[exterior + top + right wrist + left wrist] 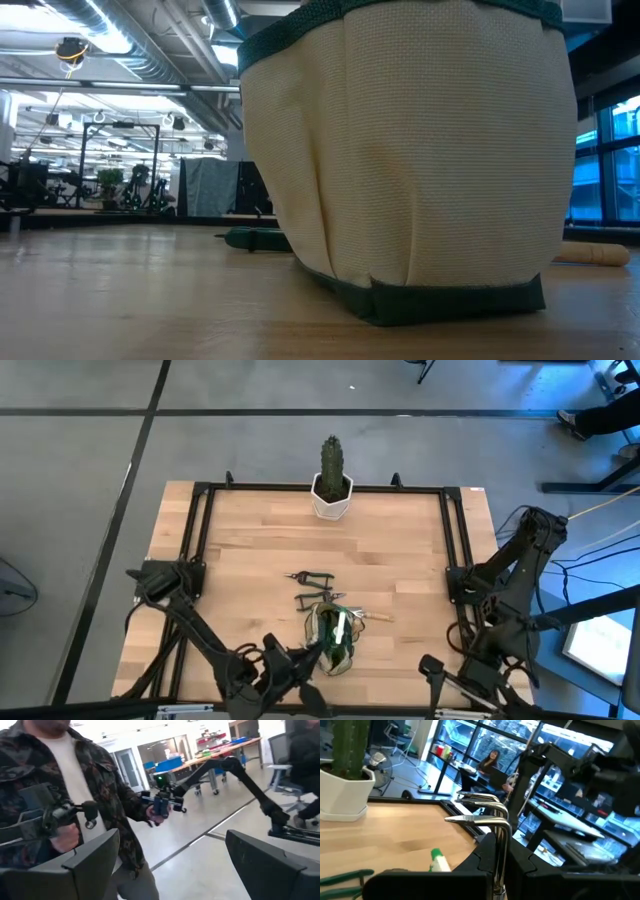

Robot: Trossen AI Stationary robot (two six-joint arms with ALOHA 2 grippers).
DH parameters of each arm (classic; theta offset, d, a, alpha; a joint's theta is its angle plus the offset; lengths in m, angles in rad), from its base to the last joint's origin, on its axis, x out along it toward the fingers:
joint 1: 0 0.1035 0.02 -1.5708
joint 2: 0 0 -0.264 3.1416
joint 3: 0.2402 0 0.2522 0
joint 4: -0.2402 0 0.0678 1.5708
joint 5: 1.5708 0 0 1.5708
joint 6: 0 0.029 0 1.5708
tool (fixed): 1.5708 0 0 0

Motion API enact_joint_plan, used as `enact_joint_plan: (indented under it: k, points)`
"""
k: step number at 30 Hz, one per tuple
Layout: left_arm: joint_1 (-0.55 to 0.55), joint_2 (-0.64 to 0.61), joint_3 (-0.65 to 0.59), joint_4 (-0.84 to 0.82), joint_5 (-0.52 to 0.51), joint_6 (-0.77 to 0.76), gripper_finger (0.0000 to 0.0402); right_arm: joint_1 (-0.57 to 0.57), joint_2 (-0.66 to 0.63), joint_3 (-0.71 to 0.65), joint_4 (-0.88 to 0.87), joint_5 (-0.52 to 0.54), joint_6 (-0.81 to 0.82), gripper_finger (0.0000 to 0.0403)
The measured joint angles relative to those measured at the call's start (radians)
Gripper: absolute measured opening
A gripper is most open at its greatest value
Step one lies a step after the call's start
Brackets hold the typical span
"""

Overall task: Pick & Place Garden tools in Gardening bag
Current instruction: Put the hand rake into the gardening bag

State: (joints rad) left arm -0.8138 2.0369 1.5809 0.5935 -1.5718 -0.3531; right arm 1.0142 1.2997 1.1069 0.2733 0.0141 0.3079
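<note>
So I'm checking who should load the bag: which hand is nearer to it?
The left hand is nearer, right at the bag's edge, shut on a metal fork. The right hand waits open by the table's near right corner.

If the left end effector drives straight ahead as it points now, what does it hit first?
Probably nothing near: the left end effector, shut on the fork, points over bare wood toward the table's black frame rail. The cactus pot sits off to the side. Depth is unclear.

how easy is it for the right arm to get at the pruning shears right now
Probably reachable: the pruning shears lie in the open on the table, nothing covering them. But the open right gripper is parked off the near right corner, facing away.
</note>
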Motion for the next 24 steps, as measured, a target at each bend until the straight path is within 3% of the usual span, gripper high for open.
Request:
enact_joint_plan:
  k: [3, 12, 17, 21, 24]
  points:
    - [-0.028, -0.003, -0.048, 0.013, 0.001, -0.018, 0.0006, -0.014, 0.000, 0.000, -0.004, -0.035, 0.020, 0.0367]
    - [-0.073, -0.072, -0.277, 0.015, 0.006, -0.300, 0.0006, -0.068, 0.000, 0.000, -0.025, -0.034, 0.041, 0.0367]
    - [-0.065, -0.241, -0.402, 0.015, 0.021, -0.223, 0.0006, -0.098, 0.001, 0.000, -0.029, 0.023, 0.044, 0.0367]
    - [-0.086, -0.463, -0.591, -0.026, 0.347, -0.240, 0.0006, -0.128, 0.001, 0.000, -0.026, 0.060, 0.044, 0.0367]
    - [-0.102, -0.584, -0.719, -0.021, 0.506, -0.266, 0.0006, -0.153, 0.001, 0.000, -0.027, 0.087, 0.044, 0.0367]
